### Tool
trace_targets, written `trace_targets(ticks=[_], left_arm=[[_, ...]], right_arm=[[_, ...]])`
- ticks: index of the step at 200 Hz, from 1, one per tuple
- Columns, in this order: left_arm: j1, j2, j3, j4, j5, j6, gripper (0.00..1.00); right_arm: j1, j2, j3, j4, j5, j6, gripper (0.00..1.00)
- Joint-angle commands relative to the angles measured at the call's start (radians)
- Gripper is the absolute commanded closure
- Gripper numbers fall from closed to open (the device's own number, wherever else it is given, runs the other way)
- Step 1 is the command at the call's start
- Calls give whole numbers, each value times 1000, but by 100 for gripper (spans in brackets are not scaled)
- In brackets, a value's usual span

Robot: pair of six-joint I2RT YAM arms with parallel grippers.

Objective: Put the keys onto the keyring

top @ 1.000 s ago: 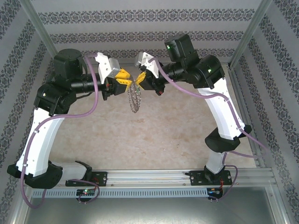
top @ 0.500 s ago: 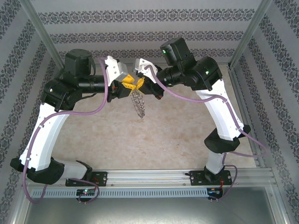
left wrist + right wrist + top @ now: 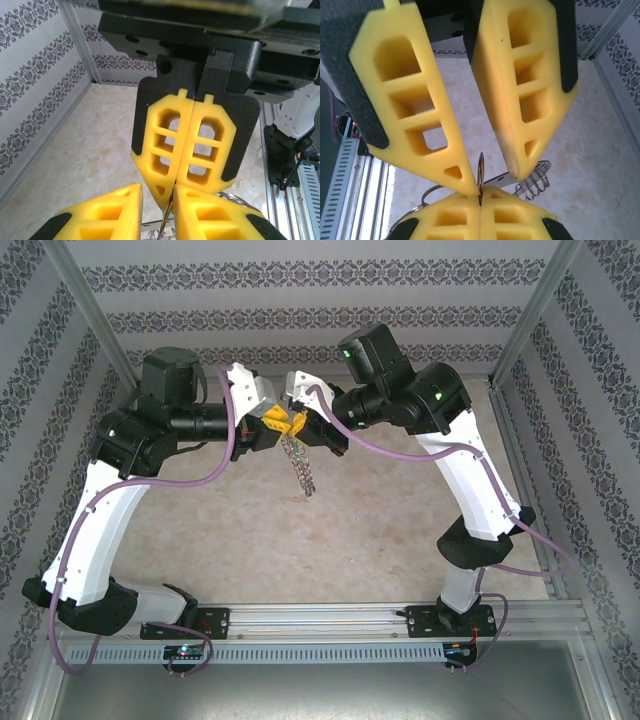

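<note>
Both grippers meet tip to tip above the back of the table. My right gripper [image 3: 297, 425] [image 3: 480, 196] is shut on the top edge of the keyring [image 3: 480, 169], which I see edge-on as a thin ring. The rest of the keyring [image 3: 301, 466] hangs below, with silvery coiled pieces [image 3: 536, 183] and a flat silvery strip [image 3: 540, 152] on it. My left gripper [image 3: 281, 422] [image 3: 495, 184] [image 3: 158, 200] is open, its jaws on either side of the ring. One fingertip [image 3: 468, 186] touches the ring and the other stands clear. The keys are hidden.
The tabletop [image 3: 380, 520] is pale and marble-patterned. Patterned walls and metal frame posts [image 3: 90, 305] close in the sides and back. The arms' base rail [image 3: 330, 620] runs along the near edge.
My left gripper moved slightly closer to the right gripper, and its jaws narrowed a little. The keyring turned from nearly face-on to edge-on and hangs lower.
</note>
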Motion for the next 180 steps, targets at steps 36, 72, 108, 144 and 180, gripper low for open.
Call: trace_targets(ticks=[36,72,108,144,180], left_arm=[[-24,-16,-24,-54,-15,41,78],[-29,-13,-19,-52,-12,42,91],[-33,-24,-35,-53,8,32,100],[-33,-22,-18,-33,19,17,100],[-10,-21,6,30,67,-46,100]], right_arm=[[19,-53,-9,-4,-9,-31,100],[29,-51,-10,-8,-1,-38,100],[30,-57,-10,-7,8,-41,100],[32,-61,-13,-1,21,-33,100],[30,-108,-73,31,65,7,85]])
